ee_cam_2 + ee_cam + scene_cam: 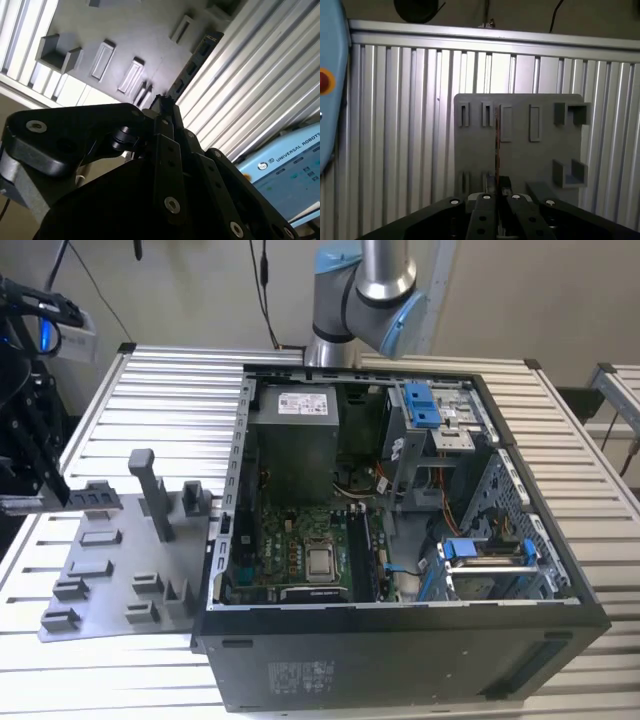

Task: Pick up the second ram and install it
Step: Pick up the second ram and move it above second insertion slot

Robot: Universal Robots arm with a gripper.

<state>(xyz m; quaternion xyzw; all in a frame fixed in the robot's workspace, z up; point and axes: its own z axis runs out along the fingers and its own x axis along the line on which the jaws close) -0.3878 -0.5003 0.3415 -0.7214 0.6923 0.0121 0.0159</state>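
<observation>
Second ram [192, 67] clamped in end effector [498, 189], long axis straight outward

One robot arm [365, 290], one claw [497, 186], one ram stick [496, 140] that the claw held, one grey holder tray [520, 160] just beyond the claw, one open computer case [400, 670] well apart from the claw, two blue clips [422, 403] [482, 550] that sat inside it, one worktop [160, 390].

We're in a robotics lab or test workshop here: a ribbed aluminium-profile table [150, 380] carries an opened computer case [400, 660] and a grey fixture plate [100, 570]. An industrial robot arm [365, 285] rises behind the case, cables [265, 290] hang down the bare wall, and a light-blue control pendant [287, 167] sits beside the table.
</observation>
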